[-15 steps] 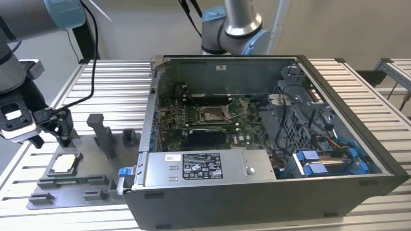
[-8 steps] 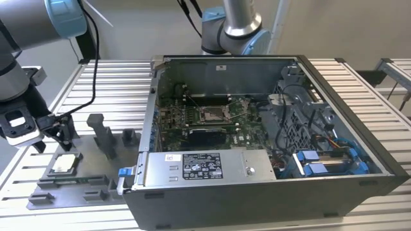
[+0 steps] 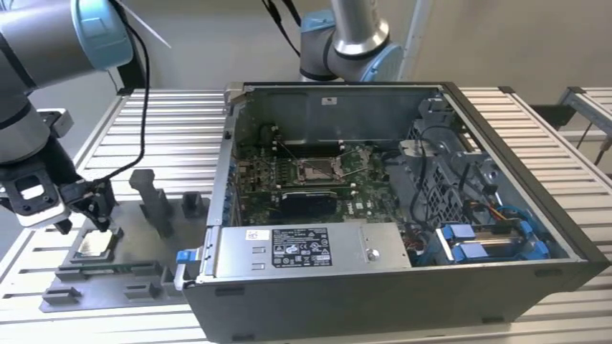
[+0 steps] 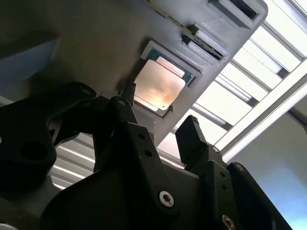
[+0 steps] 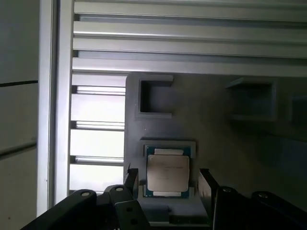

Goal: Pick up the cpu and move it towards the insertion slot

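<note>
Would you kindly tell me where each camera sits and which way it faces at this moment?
Exterior view: off the arm, raised, looking down on the open computer case, insertion slot and grey tray; shows the arm and pincer.
First wrist view: on the arm, facing the cpu between open pincer fingers.
Second wrist view: on the arm, slanted across the fingers at the cpu.
Both wrist views share cpu, tray, fingers.

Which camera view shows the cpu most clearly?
The first wrist view: it sees the cpu almost face-on, whole in its recess of the grey tray, between the fingers of the open pincer. The second wrist view shows it at a slant, beyond the fingers. The exterior view shows it small, under the pincer.
</note>
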`<state>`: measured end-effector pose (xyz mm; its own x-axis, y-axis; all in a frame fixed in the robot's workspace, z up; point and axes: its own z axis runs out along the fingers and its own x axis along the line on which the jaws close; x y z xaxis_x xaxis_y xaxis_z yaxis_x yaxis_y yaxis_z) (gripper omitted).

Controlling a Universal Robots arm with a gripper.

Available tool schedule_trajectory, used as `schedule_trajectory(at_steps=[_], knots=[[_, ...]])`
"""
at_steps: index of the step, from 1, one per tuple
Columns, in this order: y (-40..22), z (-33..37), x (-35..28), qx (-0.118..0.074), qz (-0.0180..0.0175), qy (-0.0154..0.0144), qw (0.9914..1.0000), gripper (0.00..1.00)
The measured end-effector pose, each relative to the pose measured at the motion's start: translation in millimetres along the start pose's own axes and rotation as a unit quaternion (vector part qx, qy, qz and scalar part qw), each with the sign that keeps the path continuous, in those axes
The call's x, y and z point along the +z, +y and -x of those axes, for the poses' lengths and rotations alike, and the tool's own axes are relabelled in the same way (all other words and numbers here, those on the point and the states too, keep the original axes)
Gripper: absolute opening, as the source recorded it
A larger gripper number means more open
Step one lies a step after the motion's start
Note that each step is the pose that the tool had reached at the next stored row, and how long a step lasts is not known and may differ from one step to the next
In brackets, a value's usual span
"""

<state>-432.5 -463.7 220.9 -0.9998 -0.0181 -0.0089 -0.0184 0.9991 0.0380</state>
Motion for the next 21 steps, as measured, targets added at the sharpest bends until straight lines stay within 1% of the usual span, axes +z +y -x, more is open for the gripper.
schedule_trajectory(at_steps=[6,13,16,21], knots=[[-2.0,-0.1,11.0,0.000,0.0000,0.0000,1.00000,1.00],[-2.6,-0.2,22.3,-0.003,0.0000,0.0001,1.00000,1.00],[-2.8,-0.2,25.4,-0.006,0.0001,0.0001,0.99998,1.00],[-2.9,0.1,28.2,-0.014,0.0001,0.0002,0.99990,1.00]])
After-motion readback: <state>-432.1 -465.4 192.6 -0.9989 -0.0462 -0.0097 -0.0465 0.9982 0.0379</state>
